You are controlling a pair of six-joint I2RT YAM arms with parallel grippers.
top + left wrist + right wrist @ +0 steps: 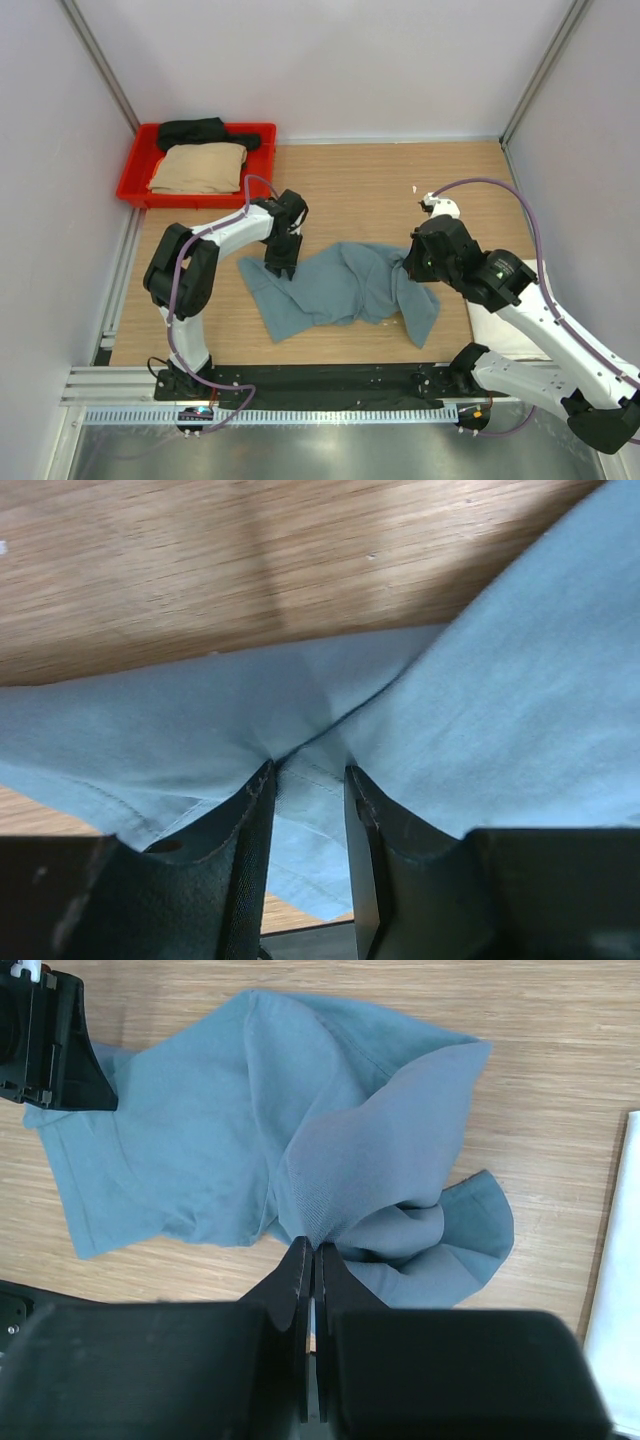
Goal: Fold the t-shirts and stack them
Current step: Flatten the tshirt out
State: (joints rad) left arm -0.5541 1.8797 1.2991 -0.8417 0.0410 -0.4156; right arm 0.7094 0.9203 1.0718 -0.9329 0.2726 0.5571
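T-shirts are found in three places. The teal-blue t-shirt (335,285) lies crumpled in the middle of the table (400,180), between the two arms, and is not yet folded. Its right part is pinched by the right gripper (312,1245), whose jaws are closed tight on a peak of cloth. The peak is held raised off the wood, so the fabric hangs in loose folds below the pinch. This hold is judged to serve for drawing the shirt out flat.

At the far left corner of the shirt, the left gripper (308,770) is set down over the hem. Its jaws stand a narrow way apart with a fold of cloth lying in the gap. That fold is not yet gripped. The grippers are thus placed at opposite ends of the shirt, as a stretch would require.

The tan t-shirt (200,168) is seen folded in the red tray (130,180) at the far left, with the black t-shirt (200,130) behind it. The white t-shirt (618,1280) lies at the near right, near the teal one's right end.
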